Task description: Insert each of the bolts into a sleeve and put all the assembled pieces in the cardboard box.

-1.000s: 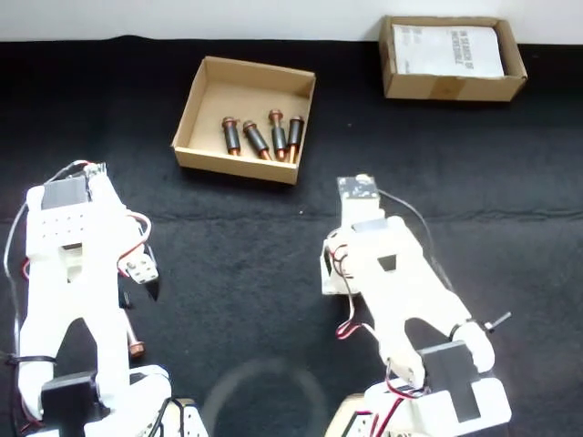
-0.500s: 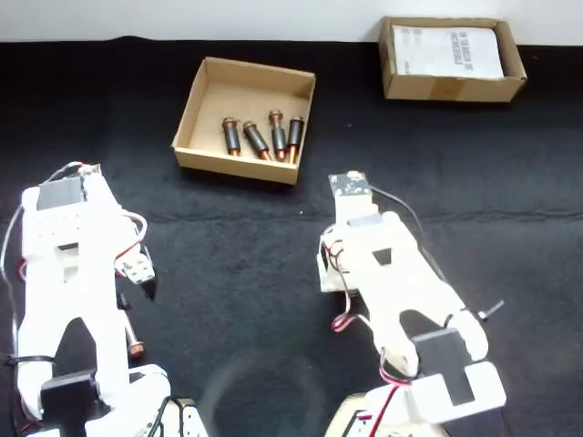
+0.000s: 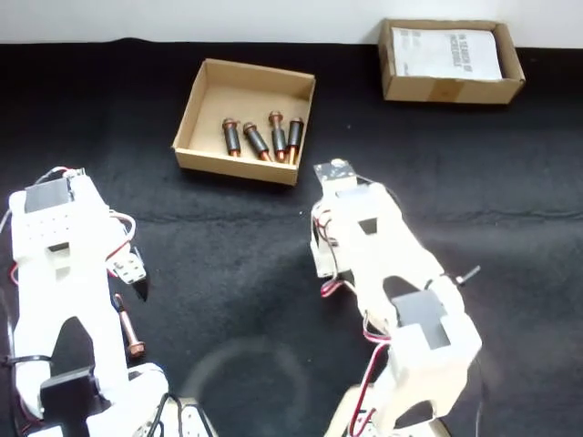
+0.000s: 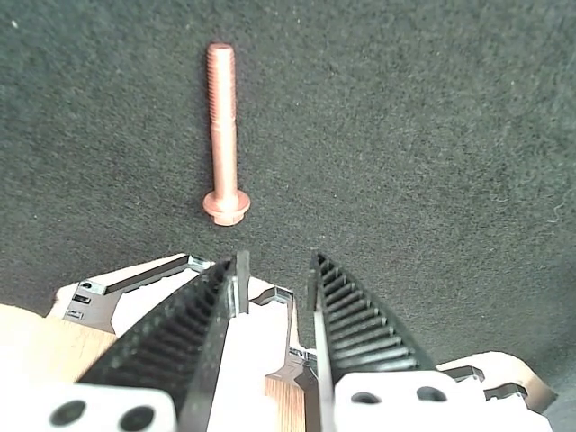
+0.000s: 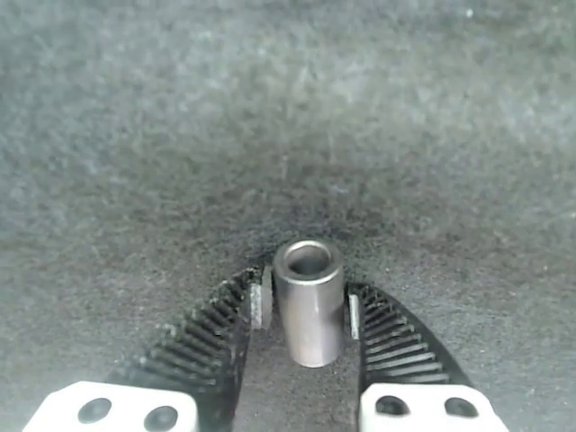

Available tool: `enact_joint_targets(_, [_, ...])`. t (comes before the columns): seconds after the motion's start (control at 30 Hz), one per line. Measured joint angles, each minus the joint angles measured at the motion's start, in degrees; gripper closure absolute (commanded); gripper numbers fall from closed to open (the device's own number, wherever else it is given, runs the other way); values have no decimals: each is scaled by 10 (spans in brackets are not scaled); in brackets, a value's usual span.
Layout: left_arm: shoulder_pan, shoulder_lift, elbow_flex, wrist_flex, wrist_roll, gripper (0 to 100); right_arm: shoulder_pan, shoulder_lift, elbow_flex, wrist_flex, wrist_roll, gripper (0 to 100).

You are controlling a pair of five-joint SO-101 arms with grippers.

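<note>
A copper bolt (image 4: 222, 135) lies loose on the black mat, its head toward my left gripper (image 4: 277, 266), which hovers just short of it, open and with nothing in it. From above, the same bolt (image 3: 127, 324) lies beside the left arm (image 3: 59, 264). My right gripper (image 5: 306, 301) is part open around a grey metal sleeve (image 5: 309, 297), whose open bore faces the camera just above the mat. The right arm (image 3: 383, 264) stands near the table's middle, a short way in front of the cardboard box (image 3: 208, 91), which holds several assembled bolt-and-sleeve pieces (image 3: 260, 137).
A second cardboard box (image 3: 451, 86) with a printed sheet inside sits at the back right. Black mat (image 3: 228, 246) stretches between the two arms and up to the box. Loose wires hang off both arms.
The right arm has swung left and forward toward the cardboard box. The left arm has shifted slightly left and back, uncovering more of the bolt.
</note>
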Motion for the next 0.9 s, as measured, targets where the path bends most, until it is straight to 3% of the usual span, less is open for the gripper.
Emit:
enact_joint_targets(0.4, [0,0,0,0,0,878,-10,-49,-36,72,5,991])
enact_joint_targets(0.67, [0,2,0,16,0,875,-41,-309,-36,98,6,991])
enact_joint_targets(0.9, [0,4,0,-13,0,874,-57,-485,-36,191,1,991])
